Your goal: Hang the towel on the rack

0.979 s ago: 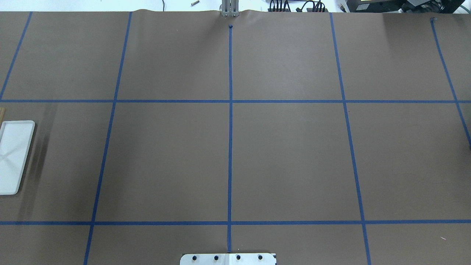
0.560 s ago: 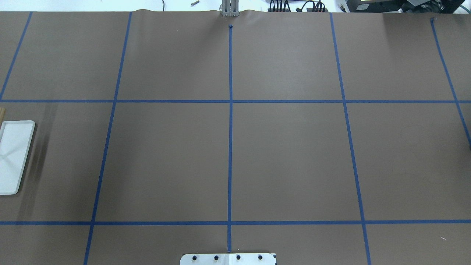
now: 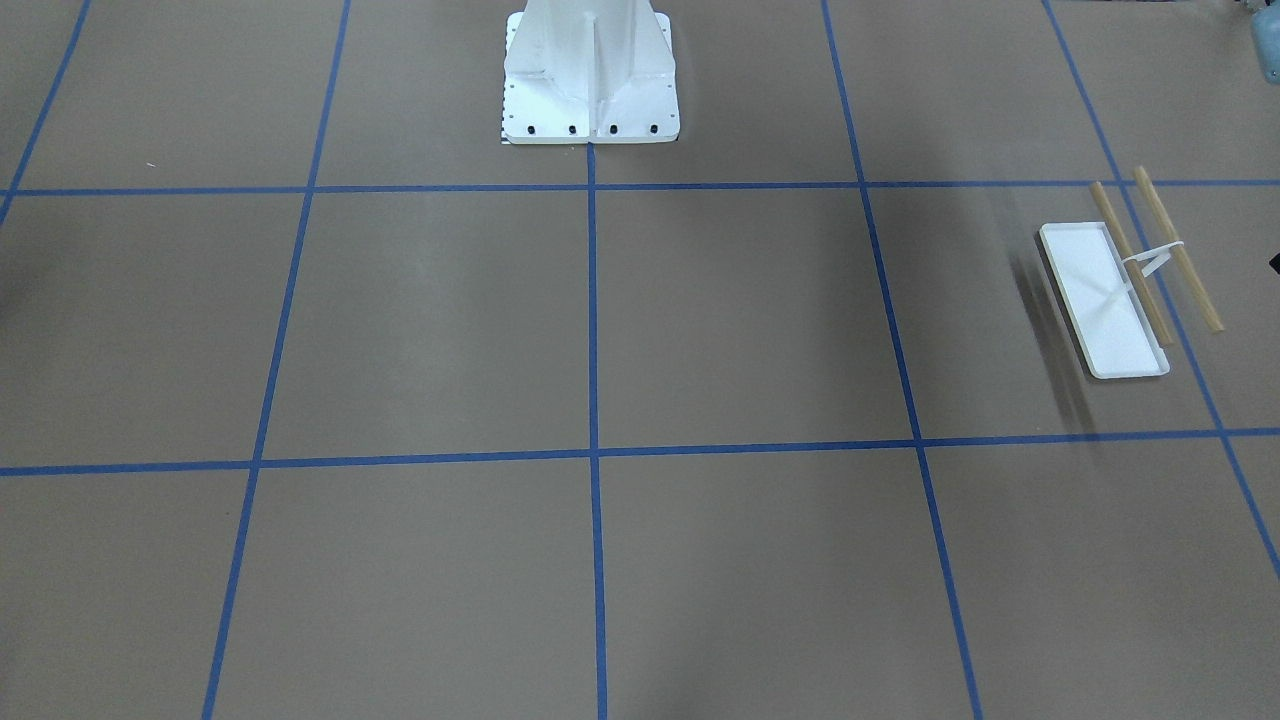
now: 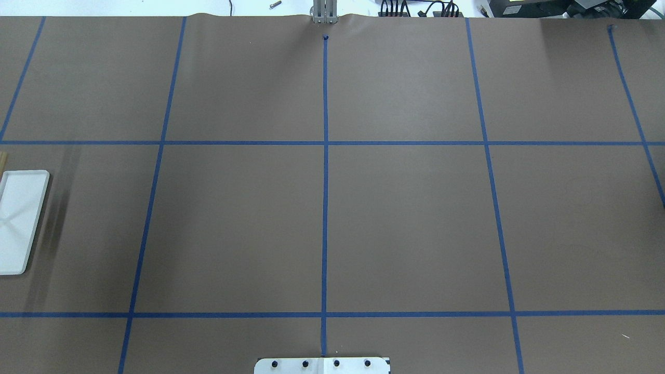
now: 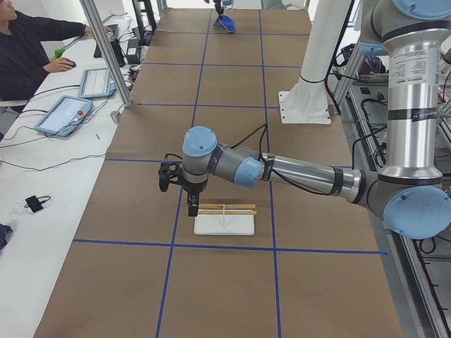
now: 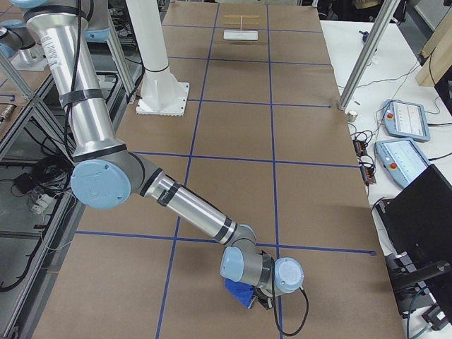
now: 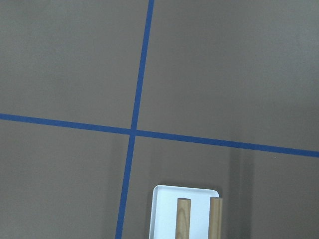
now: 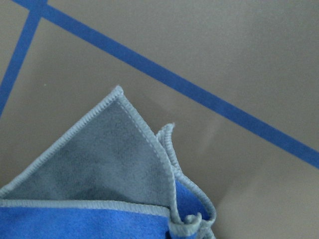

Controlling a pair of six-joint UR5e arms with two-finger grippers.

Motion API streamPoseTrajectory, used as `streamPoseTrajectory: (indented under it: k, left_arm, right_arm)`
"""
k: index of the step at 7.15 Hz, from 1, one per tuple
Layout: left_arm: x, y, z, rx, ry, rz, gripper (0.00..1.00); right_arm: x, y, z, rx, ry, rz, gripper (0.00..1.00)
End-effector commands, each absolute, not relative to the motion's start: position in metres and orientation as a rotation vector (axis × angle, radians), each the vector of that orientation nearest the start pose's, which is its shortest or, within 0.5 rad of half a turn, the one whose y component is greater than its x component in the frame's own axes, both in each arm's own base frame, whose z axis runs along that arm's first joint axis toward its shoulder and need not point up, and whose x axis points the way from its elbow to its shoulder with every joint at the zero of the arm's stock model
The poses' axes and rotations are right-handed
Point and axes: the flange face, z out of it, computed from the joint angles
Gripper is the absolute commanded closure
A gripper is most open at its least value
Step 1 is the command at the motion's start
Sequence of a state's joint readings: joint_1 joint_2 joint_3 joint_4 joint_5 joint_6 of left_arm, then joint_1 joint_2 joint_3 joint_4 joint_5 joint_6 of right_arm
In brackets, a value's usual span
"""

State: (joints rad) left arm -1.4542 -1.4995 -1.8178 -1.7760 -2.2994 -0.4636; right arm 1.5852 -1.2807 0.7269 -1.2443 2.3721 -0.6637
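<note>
- Front-facing view: rack (image 3: 1105, 300) stands far out on robot's left side of table (image 3: 700, 320). White tray base, 2 wooden rods (image 3: 1170, 250) on a thin upright. Robot pedestal (image 3: 590, 70) at far edge, centre.
- Overhead view: only the rack's base (image 4: 21, 218) shows, cut by left edge. Blue tape lines (image 4: 325, 156) grid the brown cover.
- Ext. left view: near arm reaches over to the rack (image 5: 224, 224). Left gripper (image 5: 192, 206) points down, well above the rod ends, not touching them; jaw width cannot be told. Towel (image 5: 225, 25) is a small blue heap at the table's far end. Operator (image 5: 28, 49) sits at a side desk.
- Ext. right view: towel (image 6: 239, 293) lies bunched on the table at the near end, well apart from the rack (image 6: 240, 25). Right gripper (image 6: 258, 304) is low at the towel; grip or width cannot be told.
- L wrist view: tape cross above; rack's base (image 7: 164, 209) and both rod ends at bottom edge.
- R wrist view: towel (image 8: 89, 221) close up, one corner folded over, grey underside up, near a tape line.
</note>
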Motion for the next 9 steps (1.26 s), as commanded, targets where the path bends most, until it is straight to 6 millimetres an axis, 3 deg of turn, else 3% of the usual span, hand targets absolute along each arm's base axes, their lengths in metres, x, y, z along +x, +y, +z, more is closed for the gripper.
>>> streamPoseTrajectory:
  k: [1, 3, 4, 5, 7, 8, 9]
  left_arm:
    - [-0.011, -0.481, 0.549, 0.143, 0.795, -0.190, 0.01]
    - [-0.010, -0.484, 0.546, 0.146, 0.801, -0.187, 0.01]
    - [-0.010, -0.484, 0.546, 0.144, 0.803, -0.189, 0.01]
    - [-0.010, -0.489, 0.541, 0.149, 0.806, -0.189, 0.01]
    - [-0.008, -0.506, 0.527, 0.146, 0.817, -0.236, 0.01]
    - [-0.005, -0.524, 0.506, 0.129, 0.849, -0.329, 0.01]
    - [0.010, -0.537, 0.486, 0.096, 0.901, -0.328, 0.01]
  right_arm:
    - [0.091, -0.554, 0.844, 0.127, -0.857, -0.487, 1.00]
    - [0.134, -0.573, 0.791, 0.232, -0.901, -0.410, 1.00]
    - [0.146, -0.586, 0.741, 0.225, -0.927, -0.369, 1.00]
    - [0.148, -0.594, 0.673, 0.220, -0.931, -0.349, 1.00]
    - [0.147, -0.586, 0.537, 0.245, -0.915, -0.253, 1.00]
    - [0.135, -0.577, 0.487, 0.276, -0.919, -0.212, 1.00]
    - [0.101, -0.571, 0.431, 0.298, -0.934, -0.203, 1.00]
